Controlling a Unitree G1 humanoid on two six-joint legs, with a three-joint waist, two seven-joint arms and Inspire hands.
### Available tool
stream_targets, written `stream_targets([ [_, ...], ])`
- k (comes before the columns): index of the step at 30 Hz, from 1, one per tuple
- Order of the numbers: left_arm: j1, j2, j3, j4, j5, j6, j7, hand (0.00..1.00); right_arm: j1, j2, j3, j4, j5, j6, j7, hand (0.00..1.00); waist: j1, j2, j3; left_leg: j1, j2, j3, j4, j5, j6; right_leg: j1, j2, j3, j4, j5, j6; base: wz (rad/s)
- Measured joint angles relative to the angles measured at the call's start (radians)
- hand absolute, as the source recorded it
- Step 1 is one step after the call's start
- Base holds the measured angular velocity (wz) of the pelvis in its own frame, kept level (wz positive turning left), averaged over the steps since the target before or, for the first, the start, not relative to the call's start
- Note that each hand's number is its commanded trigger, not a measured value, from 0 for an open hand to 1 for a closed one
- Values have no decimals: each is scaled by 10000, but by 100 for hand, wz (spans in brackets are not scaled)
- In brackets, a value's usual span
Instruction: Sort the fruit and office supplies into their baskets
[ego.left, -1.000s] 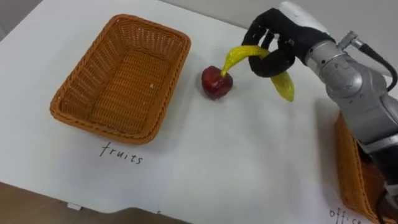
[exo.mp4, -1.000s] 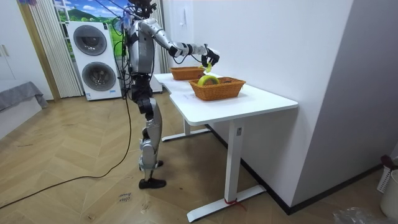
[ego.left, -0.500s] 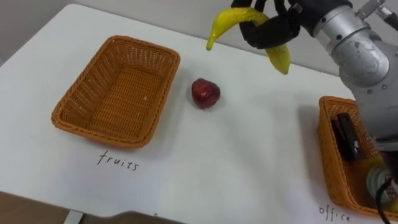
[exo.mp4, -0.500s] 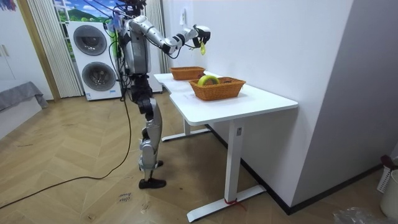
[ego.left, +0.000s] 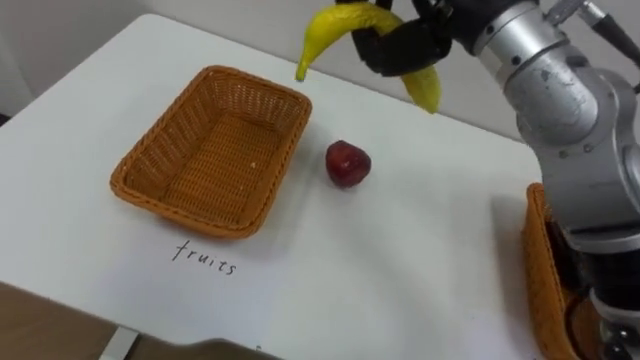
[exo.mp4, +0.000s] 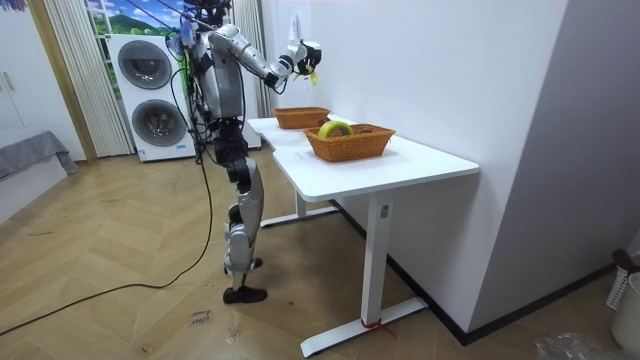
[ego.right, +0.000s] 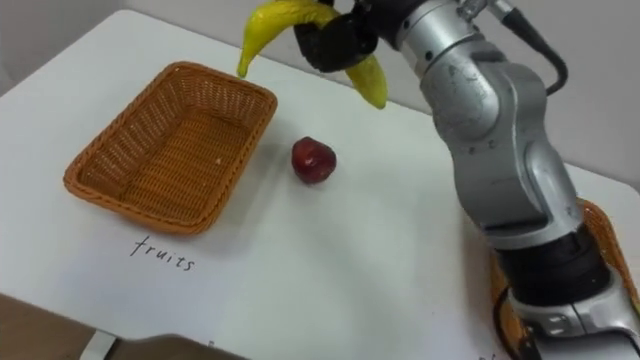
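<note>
Right hand (ego.left: 400, 45) curled around middle of banana (ego.left: 330, 25), both ends stick out, held high above table (ego.left: 400, 260). Fruit basket (ego.left: 215, 155) is below hand and to its left, empty. Apple (ego.left: 347, 163) lies on table almost under hand, near basket wall. To do well, I think: carry left until banana is over basket middle, come low, only then loosen fingers, so long fruit does not catch rim.

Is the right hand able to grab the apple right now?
Probably not yet: the right hand is shut on the banana. The apple itself lies uncovered beside the basket.
</note>
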Motion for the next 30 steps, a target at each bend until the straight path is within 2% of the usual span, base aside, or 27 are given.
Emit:
stream_targets([
  [2,50,3,-55,-4,31,-2,48,0,1,338,124,2,-87,6,121,100,120,-19,77,-35,-51,-215,9,1,1,26,-33,-176,2,-36,58,30],
  [7,236,-12,-70,-18,163,13,183,0,-1,539,460,35,-84,23,109,100,808,-59,96,-16,-101,-374,-6,16,25,43,-64,-172,-7,-73,114,13],
  [11,233,-8,-75,213,245,6,194,0,-1,944,895,156,-426,-14,111,100,1022,-123,125,-5,-143,-642,-1,18,29,170,-91,-85,-16,-112,177,25],
  [15,262,-19,-84,312,238,6,172,0,-9,1050,1195,295,-428,-113,73,100,1239,-188,180,-10,-216,-865,-1,18,29,226,-108,-107,-24,-147,229,14],
  [17,271,-18,-109,316,215,6,169,0,-55,1372,1425,776,-436,-139,5,100,1419,-235,211,-16,-234,-907,0,18,29,227,-119,-130,-32,-208,254,0],
  [22,258,20,-102,330,221,1,168,0,-266,1541,2085,1367,-706,-135,5,100,1672,-245,208,-135,-247,-993,19,17,28,158,-103,-238,-47,-211,253,3],
  [24,296,115,-104,252,222,-6,168,0,-266,1530,2170,1380,-775,-158,3,100,1681,-313,199,-167,-274,-1113,41,24,18,200,-109,-467,-89,-211,252,15],
  [26,409,237,-113,217,221,-15,168,0,-269,1518,2400,1600,-772,-260,-50,100,1712,-393,153,-133,-293,-1168,53,24,17,317,-104,-499,-164,-211,252,11],
  [30,470,280,-220,87,202,-16,151,0,-230,1440,2812,1910,-746,-282,-56,100,1710,-431,166,-179,-299,-1173,120,22,15,327,-108,-595,-161,-211,252,5],
])
